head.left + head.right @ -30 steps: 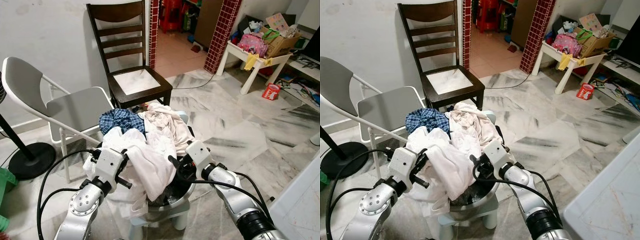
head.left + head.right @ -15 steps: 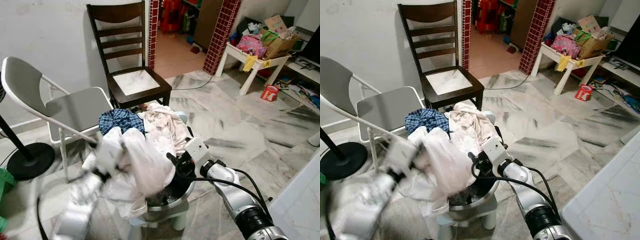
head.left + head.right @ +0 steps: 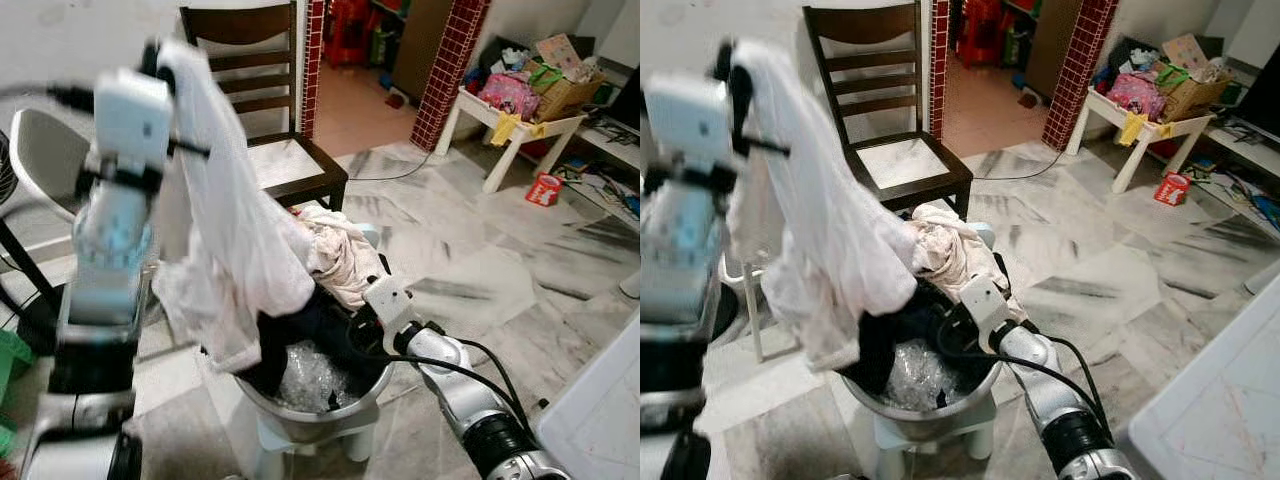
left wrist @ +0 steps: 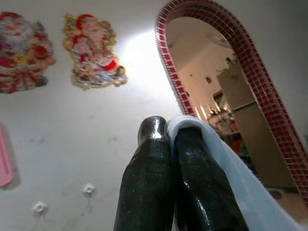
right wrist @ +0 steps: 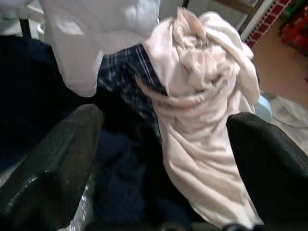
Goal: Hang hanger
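Hanger: cannot be located; nothing among the laundry reads as one.

Shirt [image 3: 225,230], white: now hangs full length from the left gripper [image 4: 171,139], clear of the basin [image 3: 335,412] except for the lower hem, which trails at the near rim. One second ago lay bunched on top of the pile at basin height.

Left fingers [image 4: 149,144]: pressed together, with a fold of the shirt pinched between them. Arm raised high and blurred in the head views, so evidently in motion, in front of the grey folding chair [image 3: 300,170].

Right gripper [image 5: 163,118]: low at the basin's right rim, much where it was a second ago. Fingers spread wide, holding nothing, aimed at the cream garment [image 5: 202,86] and checked cloth [image 5: 127,72].

Basin contents: uncovered by the lift. Shows a dark garment [image 3: 310,325] and crinkled clear plastic [image 3: 305,370] at the bottom.

Assessment: appears to be an unloading or sorting step, clearing the shirt off the heap. No part of the hanging itself judged done. Snag risk at the trailing hem.
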`<state>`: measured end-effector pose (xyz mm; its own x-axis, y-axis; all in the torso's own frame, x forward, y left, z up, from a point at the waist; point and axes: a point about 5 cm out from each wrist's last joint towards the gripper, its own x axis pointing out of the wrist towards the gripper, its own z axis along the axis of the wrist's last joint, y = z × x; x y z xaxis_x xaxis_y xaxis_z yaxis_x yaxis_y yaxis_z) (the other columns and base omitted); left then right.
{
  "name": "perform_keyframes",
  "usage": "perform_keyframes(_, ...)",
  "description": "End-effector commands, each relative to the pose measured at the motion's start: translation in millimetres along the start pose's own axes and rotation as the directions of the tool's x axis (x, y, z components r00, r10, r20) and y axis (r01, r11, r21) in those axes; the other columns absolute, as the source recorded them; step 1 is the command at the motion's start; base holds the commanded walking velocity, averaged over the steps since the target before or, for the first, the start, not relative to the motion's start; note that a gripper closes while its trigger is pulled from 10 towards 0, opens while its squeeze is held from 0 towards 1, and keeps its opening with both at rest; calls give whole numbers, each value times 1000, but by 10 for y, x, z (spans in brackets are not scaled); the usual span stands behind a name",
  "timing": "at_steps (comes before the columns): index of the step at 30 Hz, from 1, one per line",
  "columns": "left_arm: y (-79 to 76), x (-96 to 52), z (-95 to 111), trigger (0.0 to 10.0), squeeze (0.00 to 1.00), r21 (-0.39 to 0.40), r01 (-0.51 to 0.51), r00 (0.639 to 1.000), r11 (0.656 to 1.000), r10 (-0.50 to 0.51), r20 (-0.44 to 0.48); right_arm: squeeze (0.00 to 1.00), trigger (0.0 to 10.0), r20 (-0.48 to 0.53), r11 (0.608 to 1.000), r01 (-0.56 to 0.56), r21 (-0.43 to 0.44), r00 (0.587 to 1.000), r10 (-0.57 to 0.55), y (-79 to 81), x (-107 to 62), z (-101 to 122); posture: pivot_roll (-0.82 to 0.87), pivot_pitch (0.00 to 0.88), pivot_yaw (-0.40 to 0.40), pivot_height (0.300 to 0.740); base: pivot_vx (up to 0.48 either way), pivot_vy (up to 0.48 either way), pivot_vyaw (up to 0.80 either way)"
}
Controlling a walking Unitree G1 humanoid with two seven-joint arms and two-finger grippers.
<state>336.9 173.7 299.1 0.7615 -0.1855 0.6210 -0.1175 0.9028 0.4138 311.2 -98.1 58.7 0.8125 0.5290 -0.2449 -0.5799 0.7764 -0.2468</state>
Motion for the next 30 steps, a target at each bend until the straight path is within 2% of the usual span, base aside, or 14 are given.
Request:
perform_keyframes(1,-58,25,-49,0,0,7,35,999,999,-35,-12,0,10000,7,1000,18,-8,1000,-18,-46,7,25,83,18,-51,740,0,0,0)
perform_keyframes(2,-78,114,-49,0,0,-7,47,999,999,-47,-11,0,10000,12,1000,23,-4,1000,-23,-36,10,31,80,23,-37,740,0,0,0)
perform_keyframes(6,-88,282,91,0,0,-11,56,997,998,-55,54,0,10000,10,999,46,6,999,-46,-44,-10,5,71,27,-24,740,0,0,0)
perform_keyframes(10,-67,476,409,0,0,-39,23,980,999,-15,201,0,10000,5,998,63,12,998,-63,-41,-48,-42,61,29,-12,740,0,0,0)
perform_keyframes(15,-96,511,507,0,0,-58,34,970,998,-18,243,0,10000,5,998,65,12,998,-65,-37,-48,-45,64,30,-13,740,0,0,0)
perform_keyframes(17,-160,472,498,0,0,-77,53,970,996,-33,242,0,10000,6,998,65,12,998,-65,-33,-39,-39,68,31,-15,740,0,0,0)
perform_keyframes(21,-428,228,319,0,0,-142,139,978,980,-114,175,0,10000,7,998,65,10,998,-65,-32,-32,-32,68,31,-19,740,0,0,0)
perform_keyframes(22,-428,228,319,0,0,-142,139,978,980,-114,175,0,10000,7,998,65,10,998,-65,-32,-32,-32,68,31,-19,740,0,0,0)
perform_keyframes(23,-515,119,255,0,0,-160,163,979,974,-139,151,0,10000,8,998,65,10,998,-65,-35,-33,-31,68,33,-20,740,0,0,0)
perform_keyframes(24,-708,-197,74,0,0,-198,209,978,958,-198,72,0,10000,6,998,64,8,998,-64,-45,-40,-37,65,36,-26,740,0,0,0)
perform_keyframes(25,-758,-344,2,0,0,-203,214,977,956,-211,36,0,10000,4,998,64,7,998,-64,-51,-46,-42,65,37,-27,740,0,0,0)
perform_keyframes(26,-758,-344,2,0,0,-203,214,977,956,-211,36,0,10000,4,998,64,7,998,-64,-51,-46,-42,65,37,-27,740,0,0,0)
perform_keyframes(27,-776,-565,-103,0,0,-198,207,976,958,-216,-25,0,10000,0,998,65,5,998,-65,-67,-58,-53,66,39,-33,740,0,0,0)
perform_keyframes(30,-626,-837,-284,0,0,-156,126,977,980,-150,-153,0,10000,-8,998,62,-4,998,-62,-83,-70,-72,74,42,-42,740,0,0,0)
